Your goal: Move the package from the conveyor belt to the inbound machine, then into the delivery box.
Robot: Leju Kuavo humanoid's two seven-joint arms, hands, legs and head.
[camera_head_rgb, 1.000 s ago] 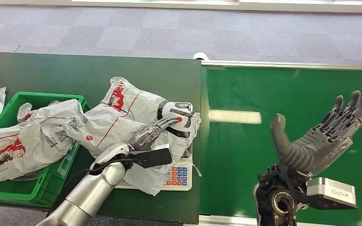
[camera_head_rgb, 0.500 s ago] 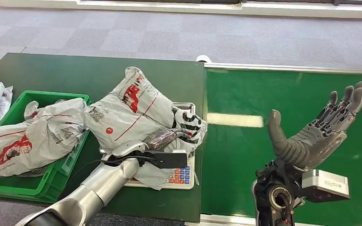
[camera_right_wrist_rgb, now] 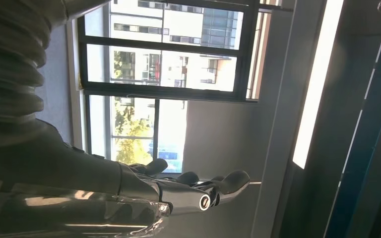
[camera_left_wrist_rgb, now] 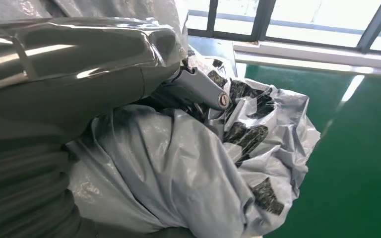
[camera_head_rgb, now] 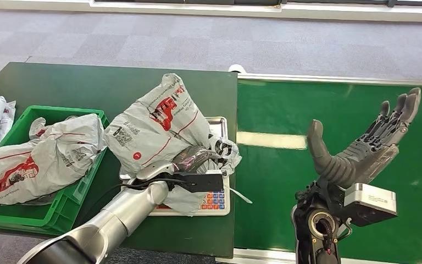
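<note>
The package [camera_head_rgb: 156,124], a grey plastic mailer with red print, stands tilted up over the inbound machine [camera_head_rgb: 218,201], a flat scale with a coloured keypad on the dark green surface [camera_head_rgb: 60,82]; its lower end still seems to rest on the scale's tray. The left robot hand [camera_head_rgb: 189,159] has its fingers [camera_left_wrist_rgb: 201,89] curled into the crumpled, black-patterned end of the bag and grips it there; the left wrist view shows the plastic bunched tight around them. The right robot hand [camera_head_rgb: 362,146] hangs over the green conveyor belt [camera_head_rgb: 286,181] with palm up and fingers spread, holding nothing. The step in hand looks like the last one: taking the bag off the scale toward the delivery box [camera_head_rgb: 52,212], the green crate just beside it, where another mailer [camera_head_rgb: 33,159] already lies and spills over the rim. The next move calls for raising the bag clear of the tray and of the crate's near wall, then carrying it across to the robot's left. The grip is on loose film, so the bag may sag or slip.
</note>
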